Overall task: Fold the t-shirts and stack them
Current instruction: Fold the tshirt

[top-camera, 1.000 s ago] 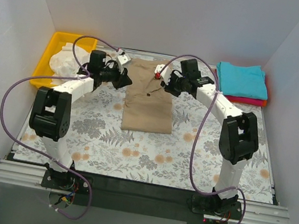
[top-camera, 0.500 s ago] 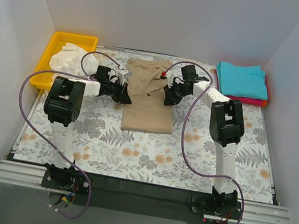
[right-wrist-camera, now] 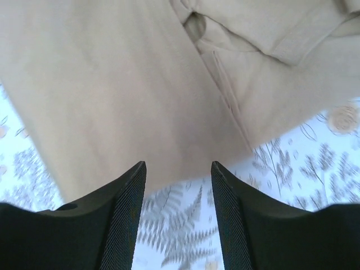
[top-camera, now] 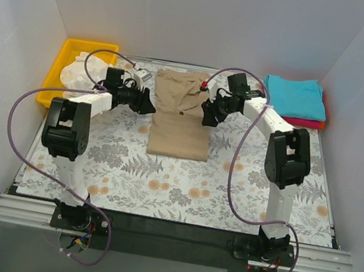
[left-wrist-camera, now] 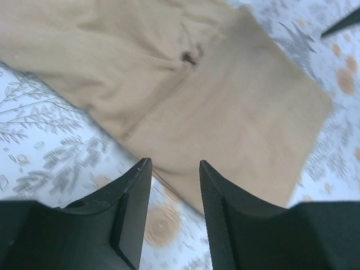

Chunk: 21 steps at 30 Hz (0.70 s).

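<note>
The tan-khaki t-shirt (top-camera: pixel 182 115) lies partly folded in a long strip at the table's far middle; it also fills the left wrist view (left-wrist-camera: pixel 225 95) and the right wrist view (right-wrist-camera: pixel 112 84). My left gripper (top-camera: pixel 149 105) is open and empty, just off the shirt's left edge (left-wrist-camera: pixel 174 169). My right gripper (top-camera: pixel 205 118) is open and empty at the shirt's right edge (right-wrist-camera: pixel 177 169). A white t-shirt (top-camera: pixel 80 72) is bunched in the yellow bin (top-camera: pixel 66 52). A folded teal t-shirt (top-camera: pixel 293 96) lies on a red-pink one (top-camera: pixel 304 122) at the far right.
The table is covered by a white cloth printed with grey ferns and orange flowers (top-camera: pixel 180 185). White walls close in the back and both sides. Purple cables loop from both arms.
Both grippers dropped toward the shirt's sides, then drew slightly back up and outward. The shirt's upper part now lies flatter, its top edge straightened.
</note>
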Available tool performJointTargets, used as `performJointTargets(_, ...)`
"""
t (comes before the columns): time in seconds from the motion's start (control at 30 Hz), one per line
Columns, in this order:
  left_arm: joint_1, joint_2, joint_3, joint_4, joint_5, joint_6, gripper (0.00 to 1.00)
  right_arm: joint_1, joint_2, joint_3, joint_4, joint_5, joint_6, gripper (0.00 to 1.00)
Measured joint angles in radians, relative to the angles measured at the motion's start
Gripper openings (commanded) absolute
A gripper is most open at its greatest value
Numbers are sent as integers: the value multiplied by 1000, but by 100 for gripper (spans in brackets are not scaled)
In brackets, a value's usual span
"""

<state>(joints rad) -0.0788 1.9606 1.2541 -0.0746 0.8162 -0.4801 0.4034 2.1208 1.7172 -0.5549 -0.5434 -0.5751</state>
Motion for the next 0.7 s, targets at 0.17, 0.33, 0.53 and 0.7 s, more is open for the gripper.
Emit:
performJointTargets(0.17, -8, -312, -246, -39, 31, 188, 56, 32, -309, -245, 21, 37, -120, 47)
performJointTargets(0.33, -94, -570, -511, -60, 11, 468, 56, 171, -504, -589, 91, 124, -268, 47)
performJointTargets(0.53, -224, -664, -748, -52, -56, 688, 56, 303, -528, -832, 163, 273, -373, 47)
performJointTargets(0.7, -240, -662, -777, 18, -101, 740, 56, 307, -531, -833, 286, 346, -421, 45)
